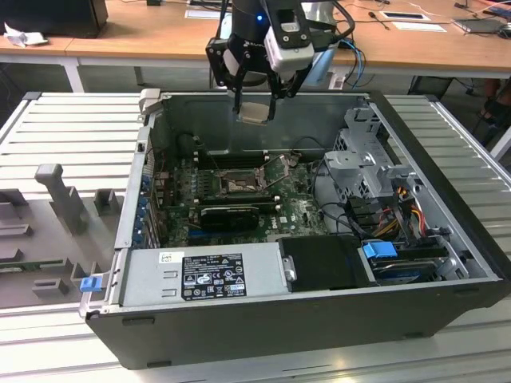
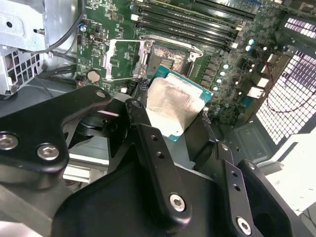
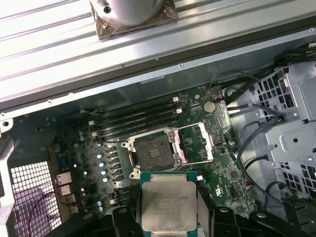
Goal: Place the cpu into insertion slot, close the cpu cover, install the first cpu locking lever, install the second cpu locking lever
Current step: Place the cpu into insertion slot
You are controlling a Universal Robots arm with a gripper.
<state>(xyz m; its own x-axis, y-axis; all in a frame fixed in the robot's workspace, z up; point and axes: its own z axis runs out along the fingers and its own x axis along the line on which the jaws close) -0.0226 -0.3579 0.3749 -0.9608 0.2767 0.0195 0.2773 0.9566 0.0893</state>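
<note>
My gripper point(image 1: 255, 109) hangs above the open computer case, shut on the cpu point(image 1: 256, 112), a flat square chip with a dull silver top. Both wrist views show the cpu point(image 2: 174, 104) point(image 3: 168, 205) clamped by its edges between the black fingers point(image 2: 148, 143). Well below it on the green motherboard lies the insertion slot point(image 1: 239, 185) point(image 3: 154, 154) point(image 2: 170, 58), dark, square and uncovered. The cpu cover point(image 3: 195, 143) point(image 2: 121, 59) is swung open beside the slot. The cpu sits a little off from straight above the slot.
Inside the case stand a grey power supply point(image 1: 207, 275) at the front, a metal drive cage point(image 1: 371, 159) with bundled cables point(image 1: 399, 215) on the exterior view's right, and black memory slots point(image 3: 138, 116) beside the socket. Grey fixtures point(image 1: 60, 191) lie outside on the ribbed table.
</note>
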